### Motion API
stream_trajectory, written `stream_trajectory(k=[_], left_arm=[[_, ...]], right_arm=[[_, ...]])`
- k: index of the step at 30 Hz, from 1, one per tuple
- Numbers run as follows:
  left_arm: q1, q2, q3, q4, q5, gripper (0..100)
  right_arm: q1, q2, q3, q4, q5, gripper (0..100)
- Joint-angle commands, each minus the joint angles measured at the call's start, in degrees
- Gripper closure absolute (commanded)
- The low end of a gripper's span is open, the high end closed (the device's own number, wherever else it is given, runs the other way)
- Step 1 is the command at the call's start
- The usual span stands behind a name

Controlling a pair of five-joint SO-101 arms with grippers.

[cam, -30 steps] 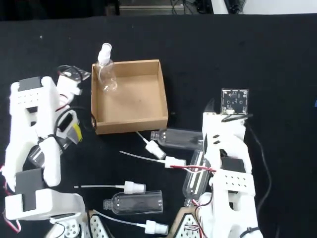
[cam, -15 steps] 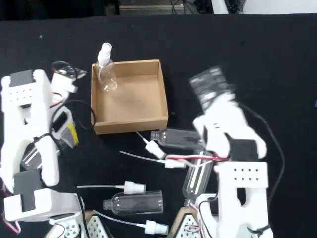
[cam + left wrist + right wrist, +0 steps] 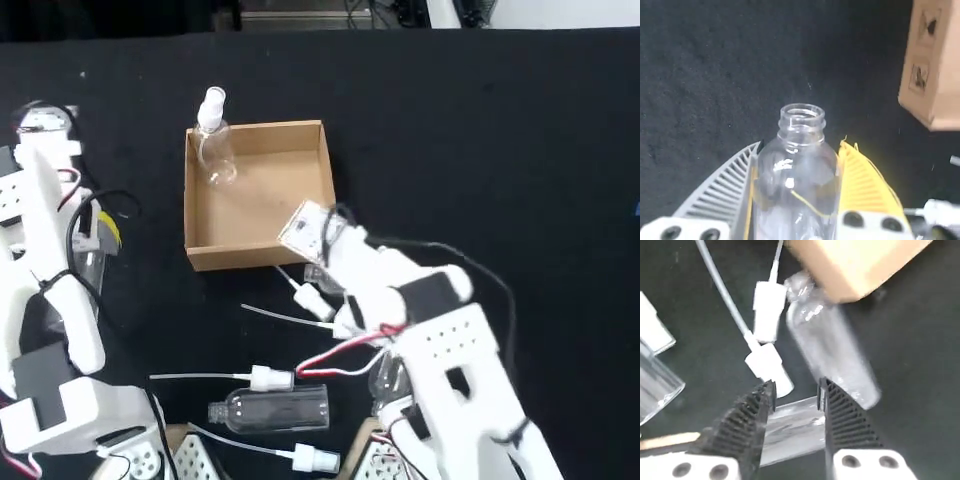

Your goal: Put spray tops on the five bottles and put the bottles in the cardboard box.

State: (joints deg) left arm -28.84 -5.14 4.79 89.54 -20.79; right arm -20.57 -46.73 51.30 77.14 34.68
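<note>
On the desk [image 3: 520,150], the right arm [image 3: 440,340] stretches toward the cardboard box's [image 3: 260,250] near wall, its gripper [image 3: 796,387] parted above a lying bottle [image 3: 792,427]. The left arm [image 3: 45,270] stands left of the box, its gripper [image 3: 801,150] clamping an uncapped bottle [image 3: 800,125]. A capped bottle [image 3: 213,150] sits in the box.

Two printed symbols [image 3: 918,75] on cardboard box [image 3: 941,102] side — blurred, no legible words

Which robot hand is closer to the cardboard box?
Right. The right hand hangs just in front of the box; the left hand, gripping a bottle, sits farther off beside it.
</note>
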Motion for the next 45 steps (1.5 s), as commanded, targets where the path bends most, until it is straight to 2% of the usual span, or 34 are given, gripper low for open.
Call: stream_trajectory(k=[1,7,11,16,23,30,37,39,42,45], left_arm=[[-0.13,-2.81,0.31,-4.31,5.71,97],[-0.22,-2.9,6.2,-11.25,9.32,97],[-0.75,-5.01,8.75,-13.19,9.41,97],[0.75,-13.45,13.49,-13.8,9.49,97],[2.24,-22.15,25.98,-23.65,9.49,97],[2.07,-27.08,33.45,-29.8,9.49,97],[1.8,-30.86,38.2,-34.11,9.49,97],[1.8,-31.91,39.96,-35.78,9.49,97],[1.8,-33.41,43.47,-39.82,9.49,97],[1.8,-34.99,46.99,-44.48,9.49,97]], right_arm=[[-1.58,5.58,0.57,-2.73,3.34,86.7],[-1.49,9.01,1.19,-2.73,5.8,78.9],[-1.93,9.01,2.86,-3.78,8.26,78.9],[-4.66,9.27,11.82,-12.13,9.58,79.0],[-5.01,9.36,15.34,-17.85,9.05,79.0],[-5.1,9.36,20.44,-25.14,9.05,79.0],[-5.19,9.36,22.11,-25.58,9.05,79.3],[-5.27,9.36,22.02,-25.58,8.62,84.2],[-5.27,9.36,21.49,-25.67,5.8,97.9],[-4.92,9.01,20.53,-24.88,5.01,96.9]])
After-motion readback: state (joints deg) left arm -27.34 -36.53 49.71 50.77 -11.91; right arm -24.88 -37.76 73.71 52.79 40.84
